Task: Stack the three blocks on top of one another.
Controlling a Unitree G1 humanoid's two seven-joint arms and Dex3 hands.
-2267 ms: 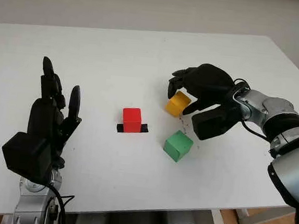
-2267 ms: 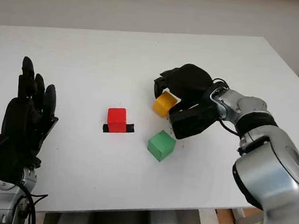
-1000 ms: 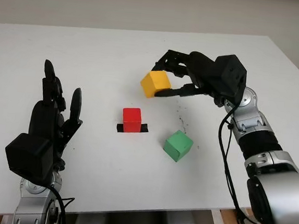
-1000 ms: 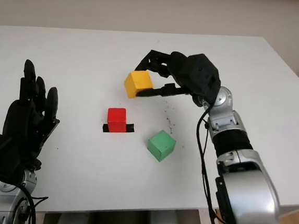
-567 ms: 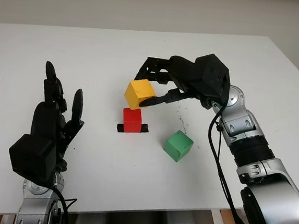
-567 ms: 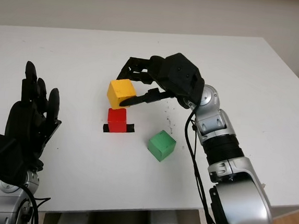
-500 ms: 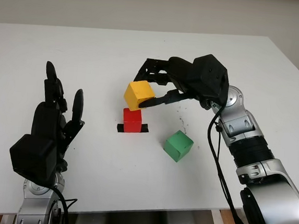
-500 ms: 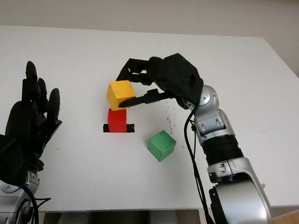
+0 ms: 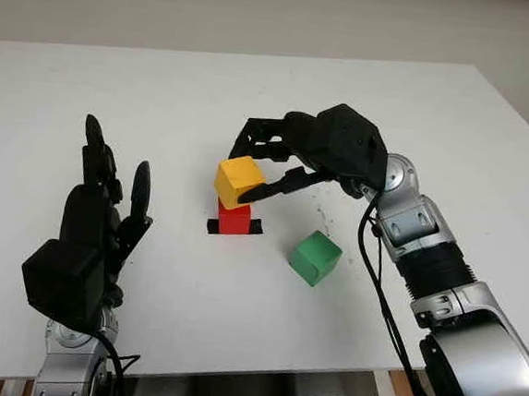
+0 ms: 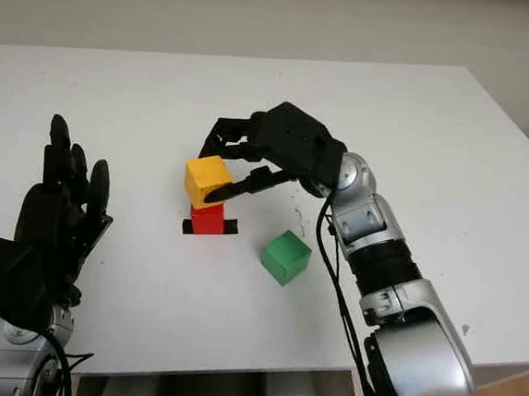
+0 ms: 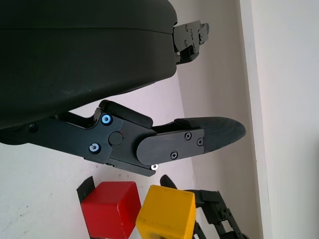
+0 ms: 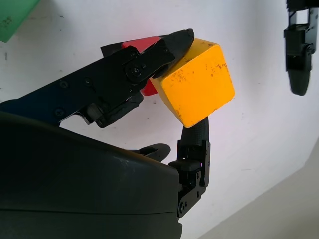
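Observation:
My right hand [image 9: 253, 171] is shut on the yellow block [image 9: 238, 180], holding it tilted right over the red block [image 9: 234, 219]. Whether the two blocks touch I cannot tell. The red block stands on a small black marker [image 9: 235, 226] at the table's middle, partly hidden by the yellow one. In the right wrist view the yellow block [image 12: 197, 82] sits pinched between black fingers [image 12: 149, 55], with a sliver of the red block [image 12: 144, 45] behind. A green block [image 9: 315, 257] lies on the table to the right of the red one. My left hand [image 9: 90, 229] is open, raised at the left.
The white table [image 9: 255, 95] stretches wide behind the blocks, its front edge [image 9: 259, 369] near my body. Small dark specks [image 9: 323, 220] mark the surface just above the green block.
My right hand has carried the yellow block from beside the green block leftward and up until it sits just over the red block. The left hand has stayed put.

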